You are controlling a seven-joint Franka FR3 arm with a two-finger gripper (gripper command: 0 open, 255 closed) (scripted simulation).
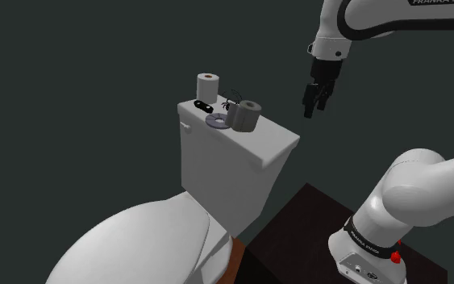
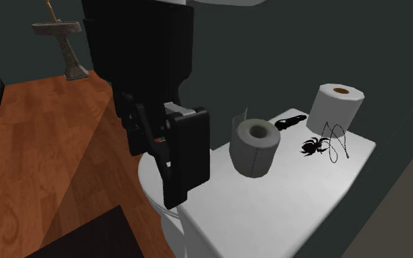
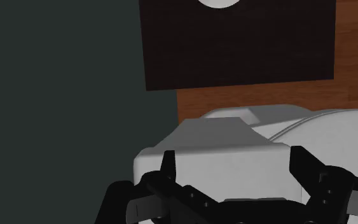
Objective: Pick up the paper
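Shoulder view: 2 rolls sit on the white toilet tank lid [image 1: 269, 144]. The grey paper roll [image 1: 243, 115] lies on its side near the lid's middle, its hollow core facing the second exterior view's camera, and the white paper roll [image 1: 207, 85] stands upright at the lid's far end. Between them lie a small black spider-like figure [image 2: 313, 145], a thin wire loop [image 2: 336, 141], a black oblong piece [image 2: 289, 121] and a flat grey ring [image 1: 216, 121], which touches the grey roll's foot; what these small things are is hard to make out. The pincer [image 1: 315, 105] hangs in the air off the lid's near end, well apart from both rolls, released, its fingers [image 3: 169, 167] spread with nothing between them. Below the tank is the closed toilet seat lid [image 1: 136, 242], cut off by the picture's edge. The wall is a flat dark grey-green, and the floor [image 2: 36, 146] is reddish wood. The dark brown stand [image 1: 310, 214] carries the arm's base. A tan pedestal-like object [image 2: 64, 44] stands far back on the floor. Lettering on the upper arm is cut off at the top edge, and a label on the base is too small to read.
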